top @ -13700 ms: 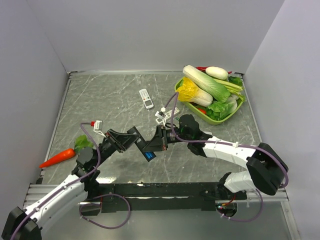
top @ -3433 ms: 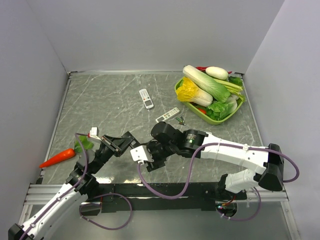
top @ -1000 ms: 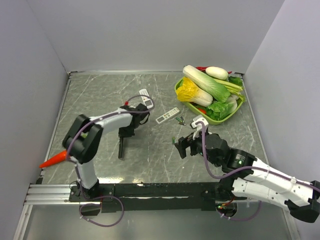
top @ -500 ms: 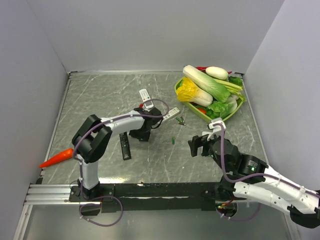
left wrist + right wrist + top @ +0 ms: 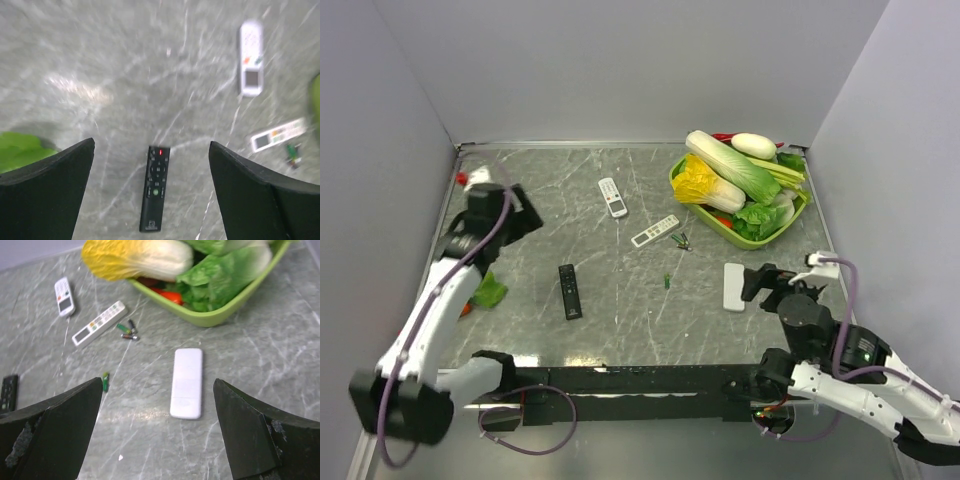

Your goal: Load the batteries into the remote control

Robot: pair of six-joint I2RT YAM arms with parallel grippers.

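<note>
A black remote control (image 5: 568, 291) lies buttons up on the table, and it sits far below and between my left gripper's (image 5: 151, 146) fingers. That gripper (image 5: 518, 214) is raised at the left, open and empty. A white remote-shaped piece (image 5: 187, 382) lies blank side up under my right gripper (image 5: 157, 384), which is open and empty, just right of it (image 5: 734, 286). One green battery (image 5: 666, 281) lies alone mid-table (image 5: 105, 381). A few more batteries (image 5: 127, 331) lie beside a slim white remote (image 5: 99, 323).
Another white remote (image 5: 612, 197) lies farther back. A green basket (image 5: 790, 222) of cabbage and other vegetables stands at the back right. A green leaf (image 5: 490, 292) and an orange carrot tip (image 5: 467, 308) lie by the left arm. Grey walls close in three sides.
My left gripper opened, let go of the black remote and swung to the far left. My right arm pulled back to the right, uncovering the white piece.
</note>
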